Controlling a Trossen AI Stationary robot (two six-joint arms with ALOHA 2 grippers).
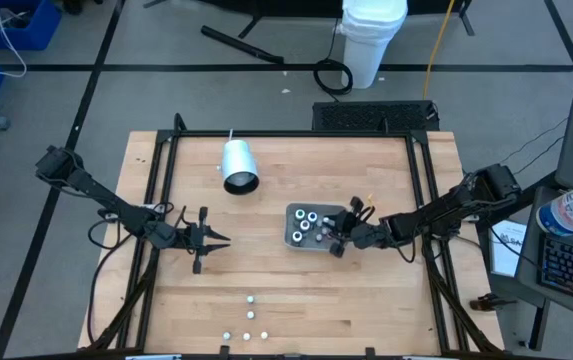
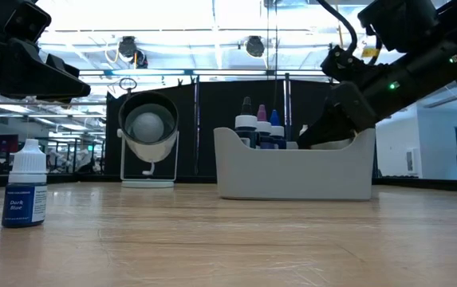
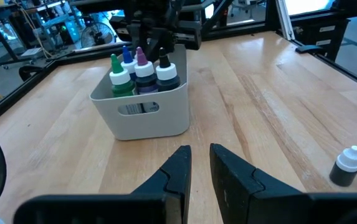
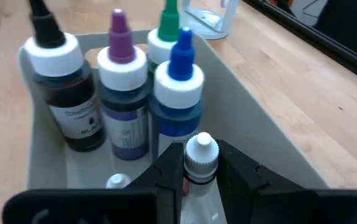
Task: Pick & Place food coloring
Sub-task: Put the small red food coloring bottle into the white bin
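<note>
So the right gripper [image 4: 200, 171] is down inside the grey tray [image 1: 294, 225], and its fingers are clamped on a little white-capped bottle [image 4: 200, 158]; you can only see the cap and neck, the body is hidden between the dark fingers and cut off at the edge of the right wrist view. Right next to it in the tray stand four bigger bottles, packed together upright: one with a black tip [image 4: 63, 87], one purple [image 4: 123, 93], one blue [image 4: 179, 87], and one green [image 4: 166, 31] that's mostly hidden behind the blue one. There's also a bit of another white cap [image 4: 117, 181] poking up low in the tray, can't tell more than that. From the low view the tray wall hides nearly everything inside, only the tips show. The left gripper [image 3: 200, 163] hangs over bare table [image 1: 366, 310] well apart from the tray, fingers slightly apart with nothing between them. A few more small bottles [image 1: 250, 298] sit in a loose group near the front edge of the table, too tiny from above to make out colours. A white cylinder [image 1: 237, 166] sits tilted in a stand, to the left of the tray and further back.
</note>
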